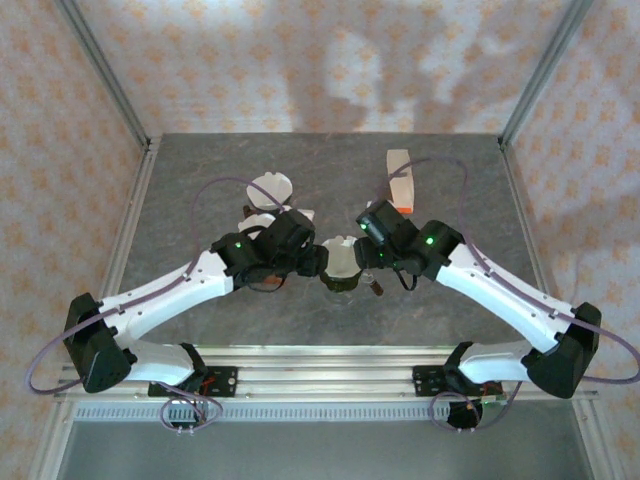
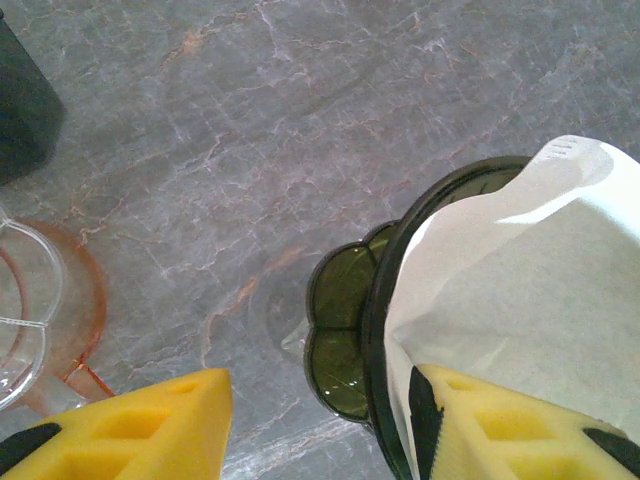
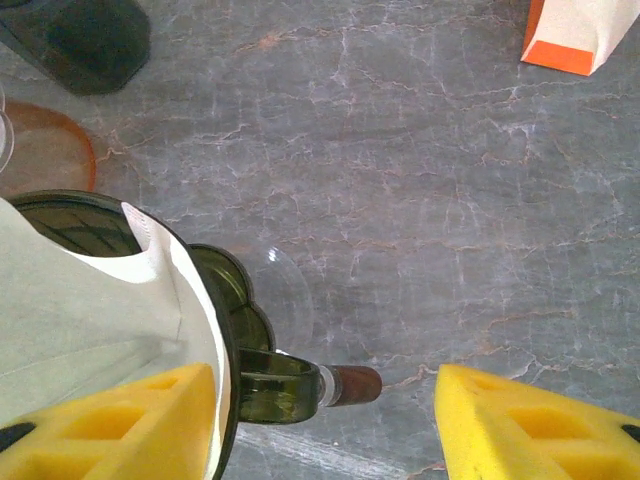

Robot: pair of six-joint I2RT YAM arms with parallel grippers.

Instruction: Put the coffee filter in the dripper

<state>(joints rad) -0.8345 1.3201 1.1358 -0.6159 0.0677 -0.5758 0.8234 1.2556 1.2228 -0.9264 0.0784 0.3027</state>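
Observation:
The dark green glass dripper (image 1: 342,280) stands mid-table with the white paper coffee filter (image 1: 338,256) sitting in its cone. My left gripper (image 1: 316,262) is open at its left side. In the left wrist view one yellow finger (image 2: 500,430) rests inside the filter (image 2: 520,270), the other (image 2: 130,430) hangs outside the dripper rim (image 2: 385,300). My right gripper (image 1: 368,256) is open at the dripper's right side. There one finger (image 3: 120,425) is over the filter (image 3: 90,310), the other (image 3: 530,425) beyond the wood-tipped handle (image 3: 300,385).
An orange-tinted glass carafe (image 2: 60,320) stands left of the dripper, with a dark container (image 2: 25,100) behind it. Spare white filters (image 1: 272,187) lie at the back left. An orange and white box (image 1: 400,180) stands at the back right.

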